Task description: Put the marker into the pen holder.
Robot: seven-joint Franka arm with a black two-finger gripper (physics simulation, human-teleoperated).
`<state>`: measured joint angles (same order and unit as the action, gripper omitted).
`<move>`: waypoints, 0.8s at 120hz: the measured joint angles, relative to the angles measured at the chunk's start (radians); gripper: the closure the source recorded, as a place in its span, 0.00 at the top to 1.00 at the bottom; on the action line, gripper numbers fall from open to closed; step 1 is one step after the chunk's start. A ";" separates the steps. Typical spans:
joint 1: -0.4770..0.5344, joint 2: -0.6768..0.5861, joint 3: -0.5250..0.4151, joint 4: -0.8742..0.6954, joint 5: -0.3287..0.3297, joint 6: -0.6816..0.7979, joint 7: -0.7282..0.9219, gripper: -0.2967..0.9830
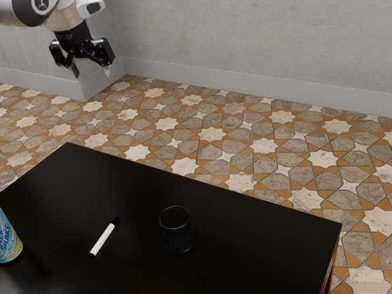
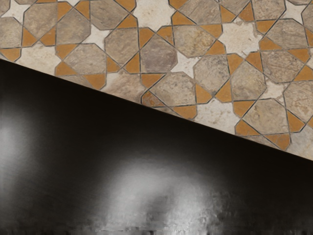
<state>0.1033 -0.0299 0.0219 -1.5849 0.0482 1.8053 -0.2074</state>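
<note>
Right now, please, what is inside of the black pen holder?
Nothing rises above the rim of the pen holder; its dark wall covers the bottom, so I cannot see what lies there. The marker is outside, on the table.

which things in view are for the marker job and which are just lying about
For the job:
- white marker with a black end, lying on the table
- dark round pen holder, standing upright
- tool, open, at the exterior view's upper left

Just lying about:
- printed can at the exterior view's left edge
</note>
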 joint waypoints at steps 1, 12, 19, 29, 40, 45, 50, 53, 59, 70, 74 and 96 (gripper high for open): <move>0.000 0.001 0.000 0.005 0.000 -0.010 0.001 0.73; -0.003 0.004 -0.001 0.024 0.000 -0.093 0.011 0.74; -0.007 0.017 0.000 -0.007 -0.002 -0.123 0.015 0.75; -0.016 0.035 0.003 -0.145 -0.003 -0.108 0.022 0.75; -0.025 0.071 0.006 -0.257 -0.002 -0.060 0.026 0.76; -0.027 0.079 0.007 -0.303 -0.002 -0.034 0.027 0.76; -0.027 0.083 0.007 -0.350 -0.002 -0.004 0.028 0.76; -0.026 0.085 0.007 -0.372 -0.002 0.015 0.028 0.76; -0.023 0.094 0.008 -0.408 -0.002 0.050 0.029 0.76; -0.014 0.112 0.009 -0.484 -0.005 0.124 0.029 0.77; -0.012 0.117 0.009 -0.504 -0.006 0.149 0.029 0.77; -0.013 0.121 0.009 -0.651 -0.008 0.312 0.030 0.77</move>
<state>0.0904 0.0914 0.0307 -2.2357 0.0407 2.1177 -0.1772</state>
